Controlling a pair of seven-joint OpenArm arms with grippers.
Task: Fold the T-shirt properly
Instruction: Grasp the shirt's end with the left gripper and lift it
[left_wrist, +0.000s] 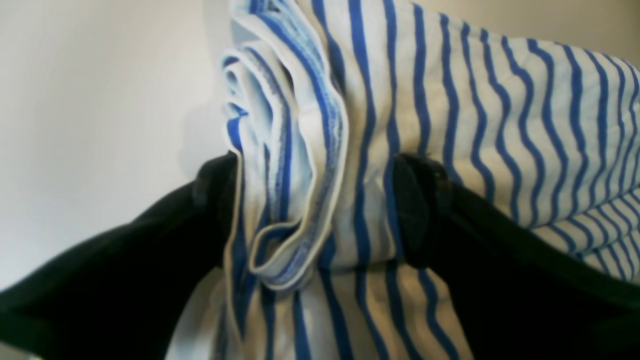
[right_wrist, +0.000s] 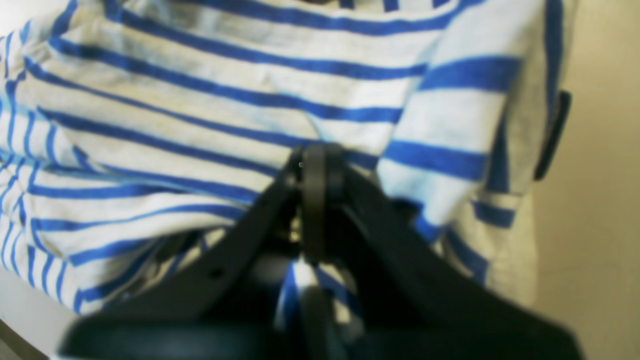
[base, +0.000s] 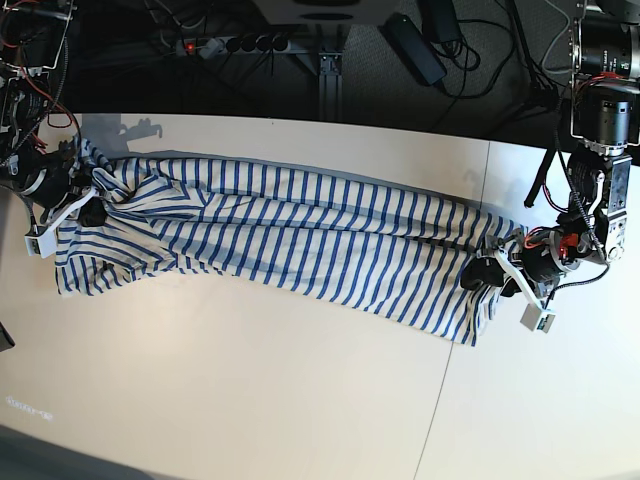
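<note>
The T-shirt (base: 300, 240), white with thin blue stripes, lies stretched in a long band across the table, from far left to right. My right gripper (base: 88, 210) is at its left end. In the right wrist view that gripper (right_wrist: 315, 160) is shut on a pinch of the T-shirt (right_wrist: 175, 115), and a small dark tag (right_wrist: 550, 135) shows at the cloth's right edge. My left gripper (base: 490, 272) is at the shirt's right end. In the left wrist view this gripper (left_wrist: 315, 190) stands part open, with a bunched fold and hem of the T-shirt (left_wrist: 500, 125) between its fingers.
The pale table (base: 250, 400) has a seam running down its right part (base: 450, 350). Behind its far edge lie cables and a power strip (base: 230, 42). Arm bases stand at the far left (base: 25, 90) and far right (base: 605, 110).
</note>
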